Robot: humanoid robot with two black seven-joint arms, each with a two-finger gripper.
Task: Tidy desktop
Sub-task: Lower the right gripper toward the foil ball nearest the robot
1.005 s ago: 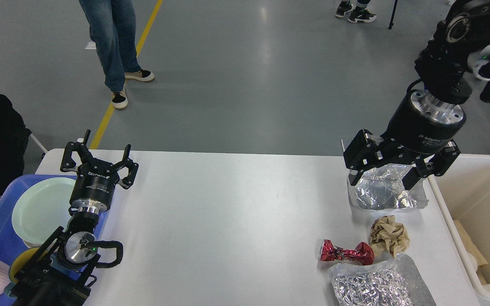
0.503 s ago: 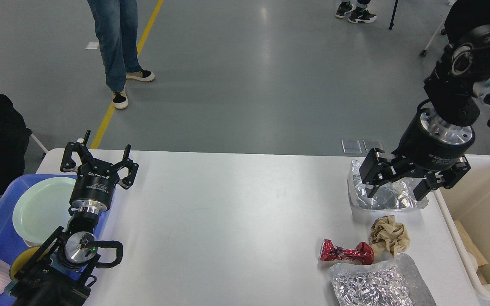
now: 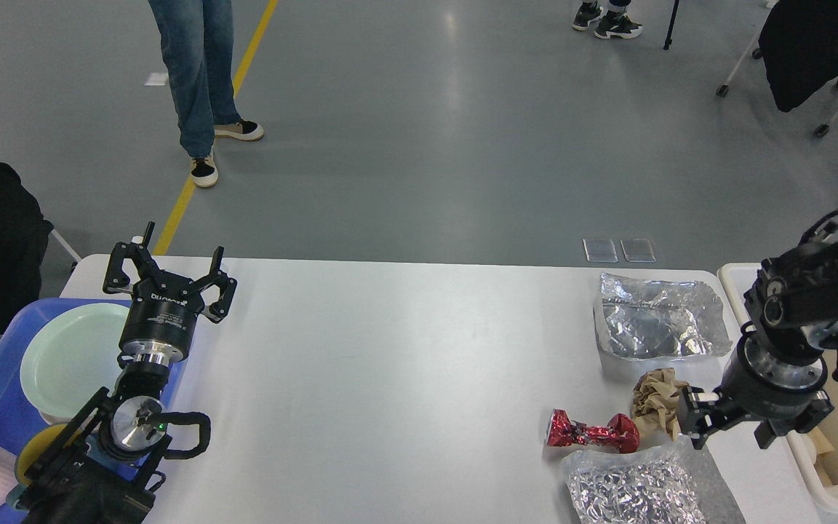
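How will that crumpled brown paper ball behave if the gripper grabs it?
The crumpled brown paper ball looks loosely wadded, so it will probably squash between the fingers rather than resist. It seems light for its size and, being irregular, unlikely to roll far on the desktop.

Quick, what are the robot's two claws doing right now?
Left gripper: open, holding nothing, above the desktop's left edge.
Right gripper: open, holding nothing, beside the brown crumpled paper.
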